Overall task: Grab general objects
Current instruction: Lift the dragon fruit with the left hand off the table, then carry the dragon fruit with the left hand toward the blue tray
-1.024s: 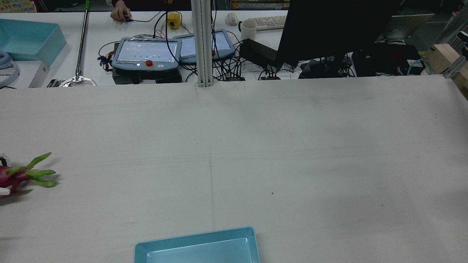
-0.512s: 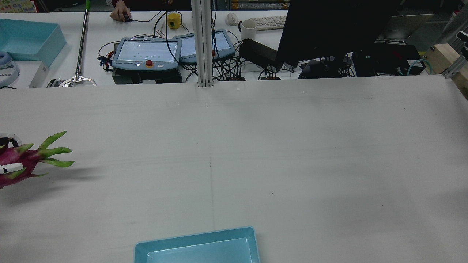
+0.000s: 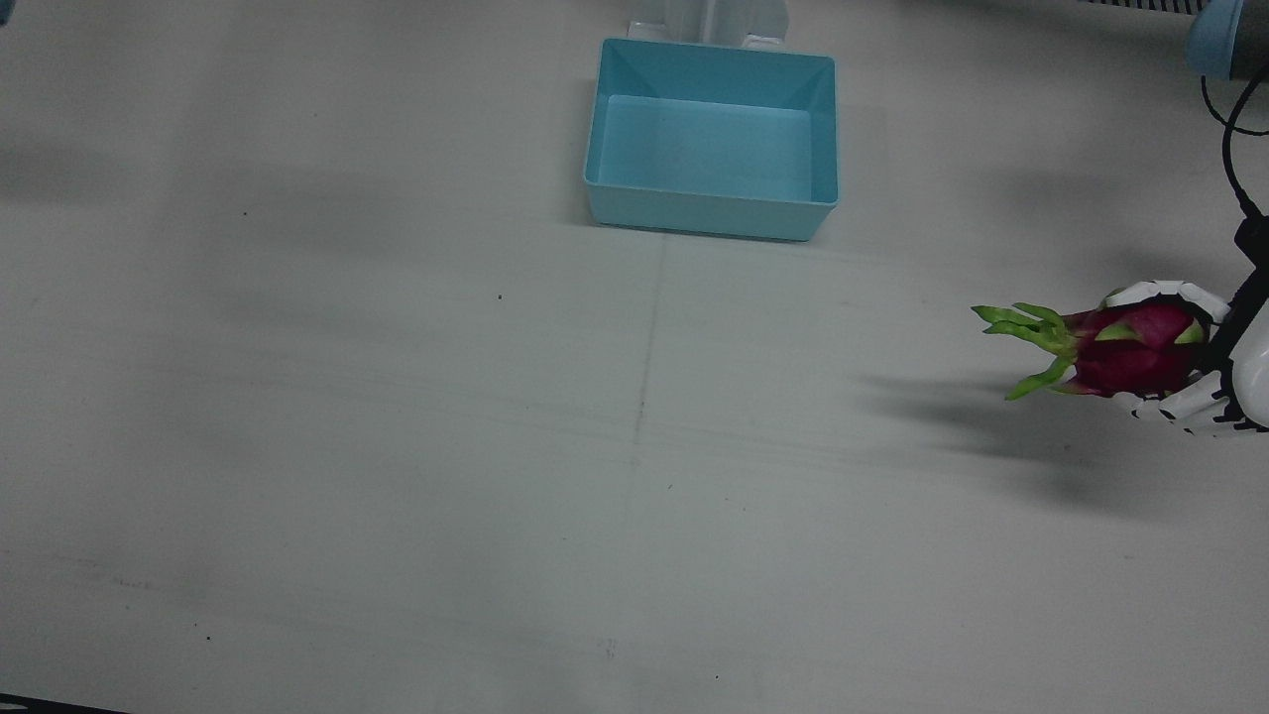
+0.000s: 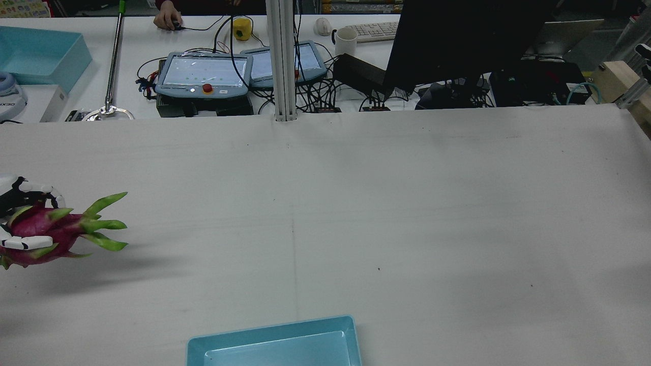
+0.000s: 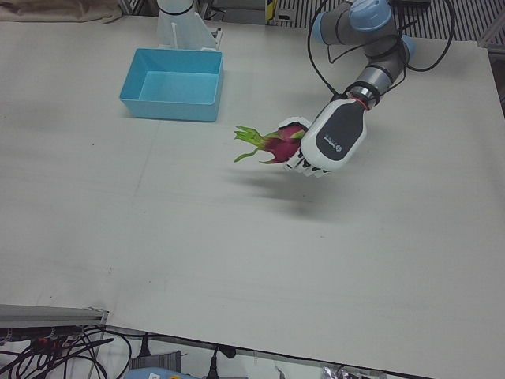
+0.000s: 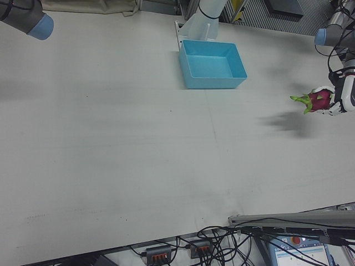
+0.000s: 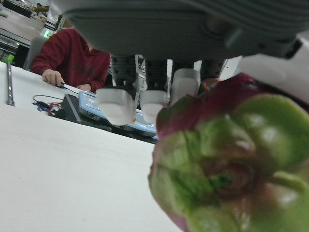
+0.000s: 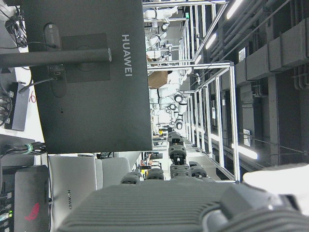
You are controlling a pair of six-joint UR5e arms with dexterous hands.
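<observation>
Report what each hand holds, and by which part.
The left hand holds the dragon fruit by its red body, green tips pointing free. The right hand shows nothing held.

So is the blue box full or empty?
Empty. The front view looks straight down into the blue box and shows only its bare bottom; the dragon fruit is in the left hand, away from it.
</observation>
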